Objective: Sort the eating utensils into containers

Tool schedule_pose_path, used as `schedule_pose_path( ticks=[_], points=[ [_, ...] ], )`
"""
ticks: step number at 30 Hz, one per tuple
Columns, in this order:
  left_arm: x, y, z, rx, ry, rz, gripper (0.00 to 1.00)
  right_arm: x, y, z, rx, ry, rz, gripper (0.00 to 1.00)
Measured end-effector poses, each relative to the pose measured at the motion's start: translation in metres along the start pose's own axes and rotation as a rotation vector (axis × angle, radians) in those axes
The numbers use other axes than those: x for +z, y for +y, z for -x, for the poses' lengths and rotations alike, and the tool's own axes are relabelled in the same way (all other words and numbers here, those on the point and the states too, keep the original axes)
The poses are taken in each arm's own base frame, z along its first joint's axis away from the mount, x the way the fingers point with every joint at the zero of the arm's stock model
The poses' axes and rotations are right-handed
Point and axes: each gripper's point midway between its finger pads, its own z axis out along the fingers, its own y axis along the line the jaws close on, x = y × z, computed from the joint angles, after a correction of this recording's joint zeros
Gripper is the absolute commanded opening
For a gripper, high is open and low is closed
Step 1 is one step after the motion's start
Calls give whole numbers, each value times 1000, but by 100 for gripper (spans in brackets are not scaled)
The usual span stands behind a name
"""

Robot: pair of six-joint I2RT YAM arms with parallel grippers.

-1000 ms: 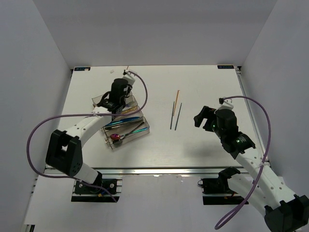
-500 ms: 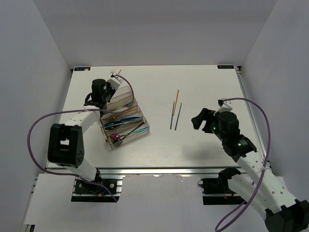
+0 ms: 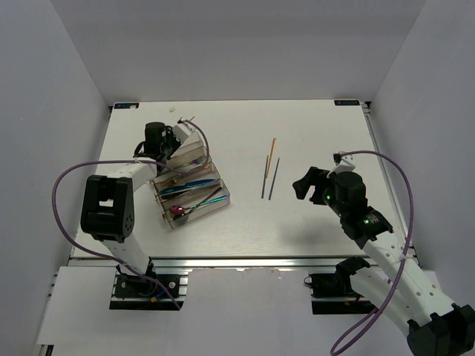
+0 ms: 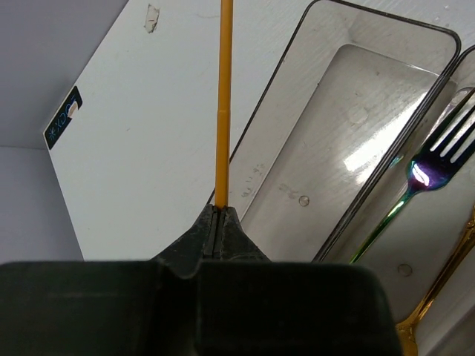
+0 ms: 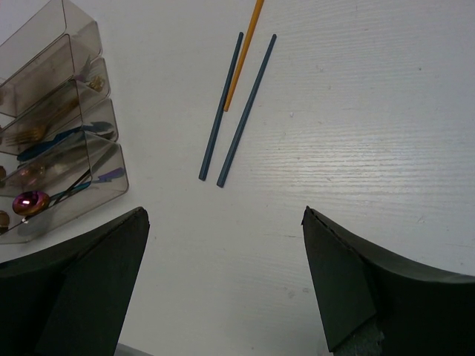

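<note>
My left gripper (image 3: 172,135) is shut on an orange chopstick (image 3: 185,122) at the back end of the clear organiser tray (image 3: 217,202). In the left wrist view the chopstick (image 4: 222,104) juts straight out from the closed gripper (image 4: 221,211), beside the tray's empty end compartment (image 4: 356,133). The neighbouring compartment holds an iridescent fork (image 4: 423,167). My right gripper (image 3: 304,182) is open and empty, right of three loose chopsticks. They are two blue ones (image 5: 221,104) (image 5: 247,107) and an orange one (image 5: 245,52), ahead of the open gripper (image 5: 223,215).
The tray's other compartments hold gold, blue and iridescent cutlery and a purple-red spoon (image 5: 30,202). Purple cables (image 3: 63,189) loop beside both arms. The table's back edge (image 3: 237,101) and white walls enclose the space.
My left gripper has come down towards the tray's back end, carrying the orange chopstick. My right gripper has shifted only slightly and stays open.
</note>
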Motion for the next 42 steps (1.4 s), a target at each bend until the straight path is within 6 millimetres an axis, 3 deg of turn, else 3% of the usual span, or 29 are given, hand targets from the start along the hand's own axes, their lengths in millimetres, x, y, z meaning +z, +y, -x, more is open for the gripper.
schedule_pose_path(
  ticks=[4, 11, 21, 32, 37, 42],
  points=[
    [0, -1, -3, 32, -2, 7, 0, 0, 1, -2, -1, 6, 4, 89],
    [-6, -14, -27, 93, 19, -26, 0, 0, 2, -2, -1, 9, 11, 89],
    [-11, 10, -31, 78, -13, 5, 3, 1, 3, -1, -1, 5, 17, 89],
    [-14, -6, -43, 51, -5, -23, 30, 3, 3, -1, -4, 8, 20, 89],
    [-22, 6, -30, 30, -37, 22, 42, 4, 3, -2, -5, 12, 18, 89],
    [-33, 23, -14, -15, -77, 85, 47, 8, 2, -7, -5, 35, 12, 89]
  ],
)
